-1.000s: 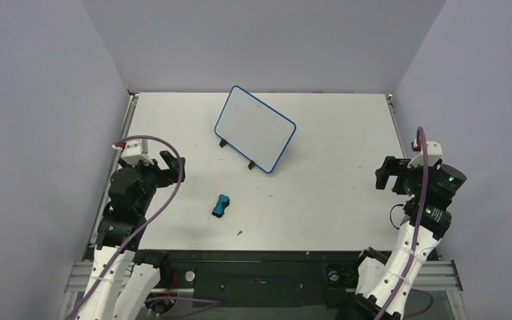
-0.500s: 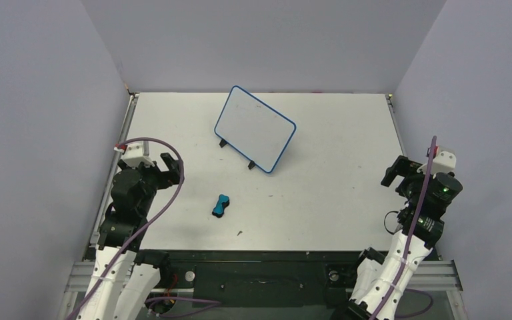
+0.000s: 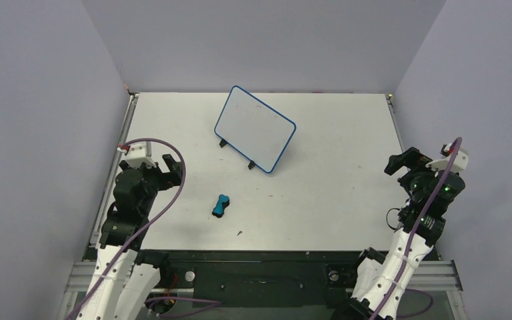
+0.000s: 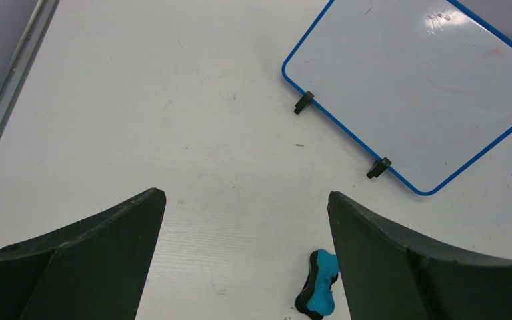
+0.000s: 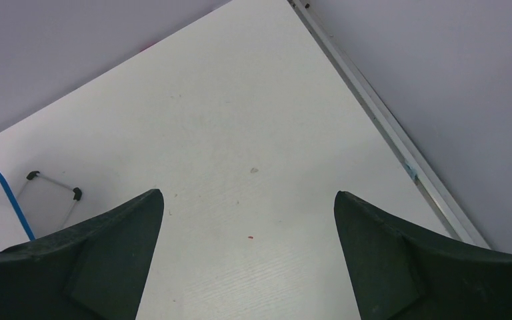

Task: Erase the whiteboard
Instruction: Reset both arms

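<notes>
Beyond the left pincer (image 4: 245, 195) and right pincer (image 5: 247, 194) (both spread apart) stands the whiteboard (image 3: 255, 129).

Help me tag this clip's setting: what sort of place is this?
Probably a lab robot test cell: plain lavender walls box in a white table, the left arm and right arm are bolted at its near edge, and a small whiteboard and an eraser sit on it.

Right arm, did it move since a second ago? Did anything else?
Yes. The right hand swung out toward the right wall, open and empty. The left hand barely shifted, also open. The whiteboard and the blue eraser stayed put; nothing was grabbed or dropped.
</notes>
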`<action>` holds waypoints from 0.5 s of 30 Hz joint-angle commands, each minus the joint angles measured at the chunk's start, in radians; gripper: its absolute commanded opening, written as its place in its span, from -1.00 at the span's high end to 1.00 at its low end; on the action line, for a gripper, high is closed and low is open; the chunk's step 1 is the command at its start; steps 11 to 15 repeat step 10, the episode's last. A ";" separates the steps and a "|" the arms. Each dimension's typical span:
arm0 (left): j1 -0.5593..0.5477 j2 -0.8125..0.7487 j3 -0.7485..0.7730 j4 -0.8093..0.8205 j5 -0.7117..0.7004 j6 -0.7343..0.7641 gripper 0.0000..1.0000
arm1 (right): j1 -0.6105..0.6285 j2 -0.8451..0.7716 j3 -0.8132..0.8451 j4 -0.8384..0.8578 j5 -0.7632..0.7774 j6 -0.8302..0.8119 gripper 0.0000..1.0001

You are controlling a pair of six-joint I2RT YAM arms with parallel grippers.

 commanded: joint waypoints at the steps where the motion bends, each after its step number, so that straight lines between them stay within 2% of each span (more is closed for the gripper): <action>1: 0.006 -0.002 0.005 0.039 0.006 0.014 -0.81 | -0.004 0.019 -0.007 0.076 -0.019 0.044 -0.90; 6: 0.007 0.003 0.002 0.041 0.012 0.014 -0.81 | -0.001 0.032 0.008 0.073 -0.005 0.046 -0.90; 8: 0.007 0.003 0.003 0.041 0.015 0.013 -0.81 | 0.007 0.043 0.008 0.065 -0.025 -0.023 -0.89; 15: 0.007 0.005 0.002 0.042 0.016 0.012 -0.81 | 0.025 0.049 0.027 0.054 0.001 -0.013 -0.90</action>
